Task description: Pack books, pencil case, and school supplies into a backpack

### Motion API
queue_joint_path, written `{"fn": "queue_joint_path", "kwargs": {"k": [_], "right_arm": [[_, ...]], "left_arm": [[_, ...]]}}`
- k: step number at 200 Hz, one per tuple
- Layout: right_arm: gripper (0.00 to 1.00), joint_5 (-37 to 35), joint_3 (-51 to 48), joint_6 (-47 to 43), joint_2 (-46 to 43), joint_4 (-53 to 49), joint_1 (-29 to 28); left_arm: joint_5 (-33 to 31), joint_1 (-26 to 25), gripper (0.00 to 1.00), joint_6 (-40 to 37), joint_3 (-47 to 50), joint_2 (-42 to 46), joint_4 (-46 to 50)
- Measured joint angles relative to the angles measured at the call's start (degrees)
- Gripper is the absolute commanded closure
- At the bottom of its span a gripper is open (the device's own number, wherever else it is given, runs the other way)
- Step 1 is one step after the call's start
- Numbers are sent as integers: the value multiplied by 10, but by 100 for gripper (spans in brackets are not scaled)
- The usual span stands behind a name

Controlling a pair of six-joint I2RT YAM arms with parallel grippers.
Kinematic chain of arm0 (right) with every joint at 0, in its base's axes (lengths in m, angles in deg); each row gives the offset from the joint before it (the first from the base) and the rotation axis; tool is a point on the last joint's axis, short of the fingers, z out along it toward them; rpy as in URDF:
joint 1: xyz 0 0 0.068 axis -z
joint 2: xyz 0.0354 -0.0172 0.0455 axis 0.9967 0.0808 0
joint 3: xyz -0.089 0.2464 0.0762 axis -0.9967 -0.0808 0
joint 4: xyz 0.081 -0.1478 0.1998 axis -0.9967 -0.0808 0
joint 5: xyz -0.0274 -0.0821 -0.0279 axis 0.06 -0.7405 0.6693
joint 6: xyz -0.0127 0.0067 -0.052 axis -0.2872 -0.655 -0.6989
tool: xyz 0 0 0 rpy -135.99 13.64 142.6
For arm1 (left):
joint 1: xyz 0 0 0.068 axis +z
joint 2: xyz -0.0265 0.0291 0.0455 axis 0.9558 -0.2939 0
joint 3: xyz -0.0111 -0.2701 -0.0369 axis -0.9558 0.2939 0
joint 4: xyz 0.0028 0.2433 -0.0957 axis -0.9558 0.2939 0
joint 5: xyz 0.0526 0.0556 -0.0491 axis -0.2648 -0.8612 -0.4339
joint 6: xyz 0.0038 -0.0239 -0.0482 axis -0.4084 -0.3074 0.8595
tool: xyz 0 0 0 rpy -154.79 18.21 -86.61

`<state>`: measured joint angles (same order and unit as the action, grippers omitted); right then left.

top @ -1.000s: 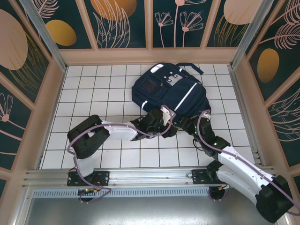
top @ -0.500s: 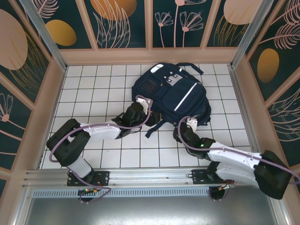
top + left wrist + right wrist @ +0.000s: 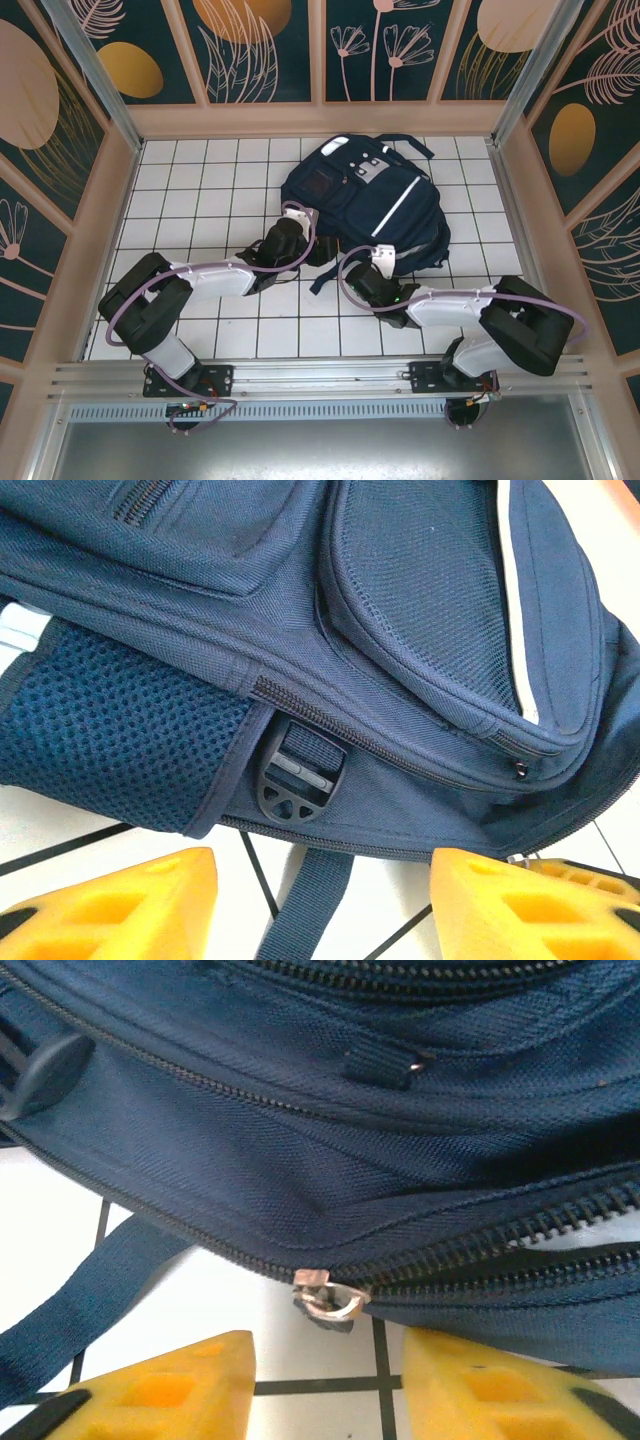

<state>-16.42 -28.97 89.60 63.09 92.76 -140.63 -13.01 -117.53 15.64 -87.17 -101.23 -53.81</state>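
Appears to be at the zipper stage of packing, with the backpack lying flat on the tiled table directly ahead of both sets of fingertips. Cannot tell from these views whether the zip is meant to run open or shut.

At the right gripper, shows yellow fingers standing apart and clamped on nothing, with the small metal zip pull just beyond the tips and centred on the gap, near but not between the pads. To the right of that pull, shows zip teeth parted, with something pale inside; to its left, a closed run. Off to the left of the fingers, a dark strap trailing over the tiles.

At the left gripper, likewise shows fingers wide apart and holding nothing, just short of the backpack's side, with a black buckle straight ahead of the gap and a mesh side pocket ahead of one finger.

Calls next for easing the right fingers forward until the pull sits between the pads, pinching it squarely, then dragging along the track. Probably also needs the left fingers to pinch fabric near the buckle, bracing the bag against sliding. Risks the thin pull slipping free under a shallow grip
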Motion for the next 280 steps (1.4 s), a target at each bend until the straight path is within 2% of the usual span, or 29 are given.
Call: {"fn": "queue_joint_path", "kwargs": {"k": [7, 13, 18, 32, 51, 78, 133, 150, 162, 175, 184, 197, 266, 273, 280], "right_arm": [[82, -3, 0, -2, 4, 3, 2], [95, -6, 0, -6, 6, 6, 2], [100, -8, 0, -9, 7, 8, 2], [100, -14, 0, -9, 8, 13, 3], [100, -17, 0, -12, 8, 14, 3], [100, -16, -4, -15, -3, 14, 3], [100, -7, -21, -21, -36, 31, 3], [100, 0, -22, -21, -36, 37, 3], [100, 3, -24, -21, -38, 41, 3], [100, 3, -28, -21, -44, 42, 3], [100, 3, -31, -21, -52, 41, 3], [100, 3, -36, -21, -66, 40, 3], [100, 2, -84, -15, -175, 12, 28], [90, 3, -89, -15, -184, 10, 28], [84, 4, -93, -14, -192, 10, 28]], "left_arm": [[3, 0, 40, 4, 0, -1, -1], [8, 0, 40, 9, 0, -3, -3], [13, 0, 39, 13, 0, -6, -5], [26, 0, 39, 31, 0, -16, -11], [37, 0, 44, 73, -14, -42, 2], [63, 0, 44, 144, -33, -78, 13], [114, 0, 41, 274, -39, -132, -63], [123, 0, 46, 299, -50, -160, -83], [123, -1, 54, 315, -57, -175, -90], [122, -1, 73, 328, -64, -184, -92], [122, -1, 81, 330, -70, -188, -93], [117, -1, 100, 333, -78, -189, -92], [86, -2, 100, 326, -79, -172, -58], [86, -2, 100, 326, -79, -169, -56], [86, -2, 100, 325, -79, -166, -53]]}}
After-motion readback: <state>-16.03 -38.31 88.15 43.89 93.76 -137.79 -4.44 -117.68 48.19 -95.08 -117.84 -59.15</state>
